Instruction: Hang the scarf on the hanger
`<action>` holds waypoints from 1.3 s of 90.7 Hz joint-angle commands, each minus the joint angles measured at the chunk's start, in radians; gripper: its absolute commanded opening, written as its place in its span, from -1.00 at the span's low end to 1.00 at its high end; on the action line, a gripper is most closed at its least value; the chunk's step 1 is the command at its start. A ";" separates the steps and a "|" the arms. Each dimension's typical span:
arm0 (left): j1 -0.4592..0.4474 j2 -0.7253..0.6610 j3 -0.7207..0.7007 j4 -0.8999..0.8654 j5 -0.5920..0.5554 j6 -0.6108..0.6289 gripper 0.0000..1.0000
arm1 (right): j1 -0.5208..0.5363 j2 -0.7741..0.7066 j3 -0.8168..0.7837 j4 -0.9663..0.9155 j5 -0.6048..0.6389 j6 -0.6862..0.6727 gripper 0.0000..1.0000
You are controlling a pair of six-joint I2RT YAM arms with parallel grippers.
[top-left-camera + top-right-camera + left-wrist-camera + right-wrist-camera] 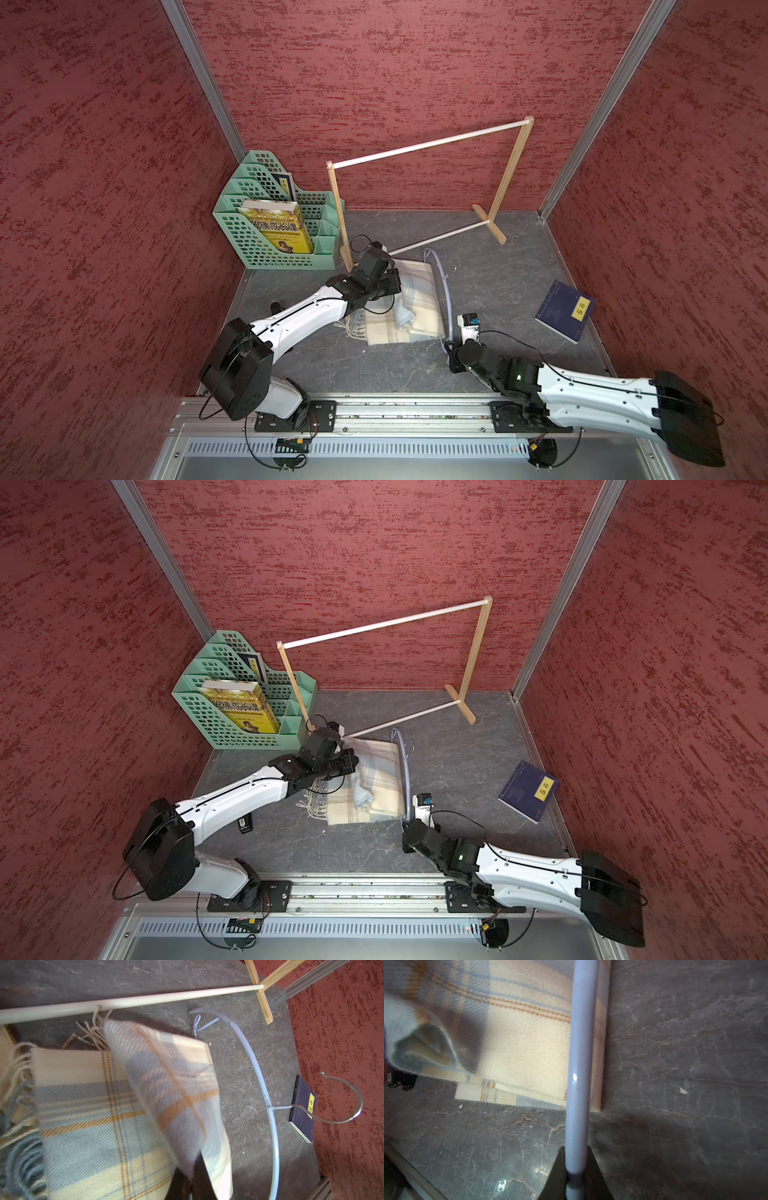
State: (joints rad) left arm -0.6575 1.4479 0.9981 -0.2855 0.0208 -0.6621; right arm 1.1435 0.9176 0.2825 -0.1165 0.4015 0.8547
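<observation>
The plaid scarf (417,309) (374,781) lies folded on the grey table, fringe toward the left arm. My left gripper (395,286) (352,761) (195,1185) is shut on a fold of the scarf (166,1084) and holds it raised off the rest. The pale-blue hanger (448,291) (407,771) (268,1093) curves along the scarf's right edge, its metal hook (353,1111) pointing away from the cloth. My right gripper (449,345) (409,823) (576,1172) is shut on the hanger's near end; the hanger arm (581,1043) crosses the scarf's (525,1047) edge.
A wooden rack (428,144) stands behind the scarf, its lower rail (124,1002) just beyond the fringe. A green file organiser (266,249) with books sits at the back left. A dark blue book (565,311) lies at the right, near the table's edge.
</observation>
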 commanded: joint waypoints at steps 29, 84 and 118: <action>0.012 0.026 0.070 0.025 -0.018 0.045 -1.00 | 0.002 0.036 0.096 0.101 -0.105 -0.026 -1.00; 0.023 -0.129 0.045 -0.070 -0.049 0.072 -1.00 | 0.044 0.260 0.038 0.290 -0.081 0.042 -1.00; 0.177 -0.300 -0.193 -0.153 -0.137 0.124 -1.00 | 0.044 0.107 -0.007 0.156 -0.017 0.053 -1.00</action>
State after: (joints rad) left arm -0.5247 1.1656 0.8505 -0.4446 -0.0692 -0.5671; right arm 1.1824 1.0599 0.2981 0.1192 0.3363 0.9012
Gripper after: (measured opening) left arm 0.048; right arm 0.150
